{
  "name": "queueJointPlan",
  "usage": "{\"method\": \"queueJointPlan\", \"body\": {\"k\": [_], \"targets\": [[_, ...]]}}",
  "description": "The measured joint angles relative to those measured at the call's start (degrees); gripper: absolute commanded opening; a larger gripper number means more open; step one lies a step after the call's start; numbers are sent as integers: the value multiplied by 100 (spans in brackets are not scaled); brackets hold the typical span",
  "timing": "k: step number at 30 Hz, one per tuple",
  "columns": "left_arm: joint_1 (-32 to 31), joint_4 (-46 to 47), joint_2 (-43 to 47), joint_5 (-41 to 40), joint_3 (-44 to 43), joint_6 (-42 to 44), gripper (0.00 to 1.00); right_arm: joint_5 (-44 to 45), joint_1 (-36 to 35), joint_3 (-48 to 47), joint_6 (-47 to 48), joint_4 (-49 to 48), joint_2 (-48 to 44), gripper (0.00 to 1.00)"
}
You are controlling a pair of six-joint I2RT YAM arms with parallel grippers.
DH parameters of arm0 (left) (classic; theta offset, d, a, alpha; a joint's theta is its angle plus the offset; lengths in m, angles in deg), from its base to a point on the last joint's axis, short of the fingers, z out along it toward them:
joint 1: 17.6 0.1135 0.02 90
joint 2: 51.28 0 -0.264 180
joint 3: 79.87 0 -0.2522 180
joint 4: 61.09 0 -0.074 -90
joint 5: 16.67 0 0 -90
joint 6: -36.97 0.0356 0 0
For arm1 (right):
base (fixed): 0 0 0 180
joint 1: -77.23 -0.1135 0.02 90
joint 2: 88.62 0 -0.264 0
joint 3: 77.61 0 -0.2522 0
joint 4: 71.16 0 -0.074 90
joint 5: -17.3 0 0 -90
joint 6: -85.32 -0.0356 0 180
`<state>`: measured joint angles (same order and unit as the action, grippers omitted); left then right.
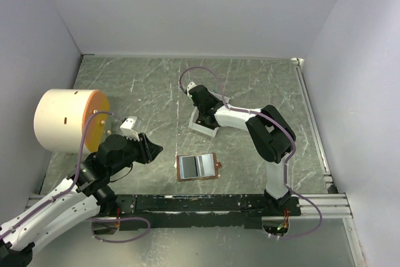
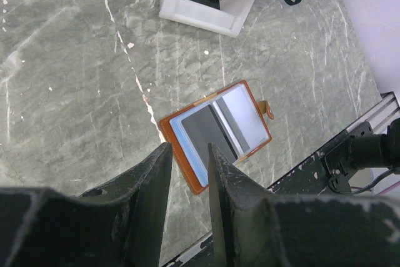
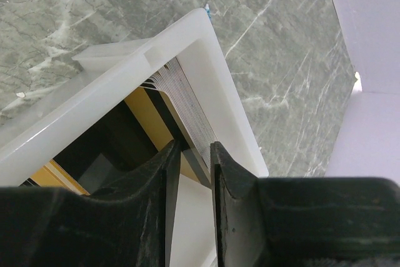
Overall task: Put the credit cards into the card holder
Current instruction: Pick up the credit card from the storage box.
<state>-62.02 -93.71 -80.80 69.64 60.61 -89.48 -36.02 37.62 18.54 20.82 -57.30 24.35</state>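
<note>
Brown leather card holder [image 1: 198, 167]: lying open flat on the marbled grey table [image 1: 144, 85], just ahead of the arm bases, pale blue-grey pockets facing up. Looks like a dark card is already sitting in one pocket, can't swear to it.
Credit cards [image 3: 178, 101]: stacked on edge inside the white plastic box [image 2: 240, 1], farther back on the table, well apart from the holder. Gold-tan, black and a bunch of pale edges showing in the right wrist view.
Right gripper [image 3: 190, 154]: down in the box, jaws narrow, straddling the card edges. Can't tell if they've actually pinched a card, and it's too tight in there to say.
Left gripper [image 2: 186, 154]: hanging in the air to the left of the holder, jaws partly apart with nothing between them.
Step in hand: my guess is picking one card out of the stack.
Next move: needs a clean single-card pinch, lift straight out, then carry over and line the card edge up with a pocket slot.
Also there: big cream cylinder [image 1: 65, 120] at left.
</note>
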Motion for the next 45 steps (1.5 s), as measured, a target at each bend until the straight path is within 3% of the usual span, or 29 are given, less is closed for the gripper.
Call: {"method": "queueJointPlan", "body": {"k": [12,21,28,38,45], "targets": [[0,2,-42,0,0,2,41,-26,2,-63,2,39,-44,18],[0,2,-70,2,0,2,41,-286,2,-282,-92,315,-175,1],[0,13,-127,20,0,0,40,-938,-44,-313,-437,975,-568,0],[0,179,-299,240,0,-308,40,-1513,-251,-525,-1635,2013,-1469,0],[0,568,-402,691,0,-796,42,-2446,-339,-116,-3110,2096,-2833,0]]}}
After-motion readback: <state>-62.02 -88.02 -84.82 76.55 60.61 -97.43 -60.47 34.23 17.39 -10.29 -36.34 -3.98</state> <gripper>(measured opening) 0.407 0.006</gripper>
